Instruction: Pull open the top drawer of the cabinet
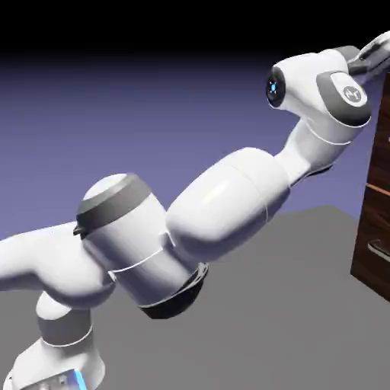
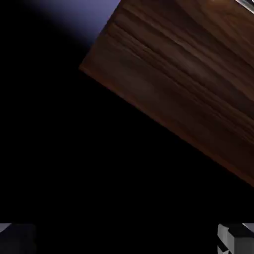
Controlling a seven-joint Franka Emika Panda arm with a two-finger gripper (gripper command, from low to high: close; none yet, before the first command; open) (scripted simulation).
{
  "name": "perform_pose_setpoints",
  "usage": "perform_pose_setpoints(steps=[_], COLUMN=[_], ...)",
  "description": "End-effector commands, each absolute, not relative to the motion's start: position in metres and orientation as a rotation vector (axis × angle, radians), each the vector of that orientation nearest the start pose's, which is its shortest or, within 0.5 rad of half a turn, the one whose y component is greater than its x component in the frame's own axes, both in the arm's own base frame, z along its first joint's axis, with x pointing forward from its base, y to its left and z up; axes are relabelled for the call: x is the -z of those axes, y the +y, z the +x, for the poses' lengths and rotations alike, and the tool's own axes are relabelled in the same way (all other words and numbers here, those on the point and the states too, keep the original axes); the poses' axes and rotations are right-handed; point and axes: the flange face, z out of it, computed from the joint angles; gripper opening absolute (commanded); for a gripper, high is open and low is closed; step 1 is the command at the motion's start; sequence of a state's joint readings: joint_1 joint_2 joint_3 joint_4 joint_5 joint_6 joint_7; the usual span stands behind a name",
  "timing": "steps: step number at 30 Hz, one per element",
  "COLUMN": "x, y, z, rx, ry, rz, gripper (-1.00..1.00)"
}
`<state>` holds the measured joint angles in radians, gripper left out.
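Released, with its two small grey fingertips spread wide and nothing between them, the hand (image 2: 127, 239) shows at the bottom of the hand view. Beyond it, a dark brown wood-grain panel of the cabinet fills the upper right, a corner pointing left, with a bit of silver metal at the top right edge. In the exterior view, the white jointed robot arm (image 1: 228, 202) rises from the near left over the grey bench (image 1: 266, 320) toward the tall dark brown wood-grain cabinet (image 1: 373, 221), cut off at the right. A silver bar handle (image 1: 378, 250) shows on a lower front; the top drawer's place cannot be made out.
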<state>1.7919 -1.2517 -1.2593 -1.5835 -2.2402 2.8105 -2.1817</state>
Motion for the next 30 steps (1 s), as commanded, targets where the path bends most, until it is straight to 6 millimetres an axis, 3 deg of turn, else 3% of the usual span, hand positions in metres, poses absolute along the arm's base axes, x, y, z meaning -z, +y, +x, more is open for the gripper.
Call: perform_pose_setpoints(steps=[1, 6, 12, 23, 24, 30], x=[-0.643, -0.579, -0.494, -0.494, -0.494, -0.494], y=[-0.144, -0.124, -0.085, -0.085, -0.085, -0.085], z=[0.614, 0.666, 0.72, 0.77, 0.77, 0.748], rx=[0.004, 0.28, 0.613, 0.613, 0.613, 0.613], ry=[1.472, 1.495, 1.482, 1.482, 1.482, 1.482], rz=[-0.074, -0.297, -0.614, -0.614, -0.614, -0.615], gripper=[0.0, 0.0, 0.0, 0.0, -1.0, -1.0])
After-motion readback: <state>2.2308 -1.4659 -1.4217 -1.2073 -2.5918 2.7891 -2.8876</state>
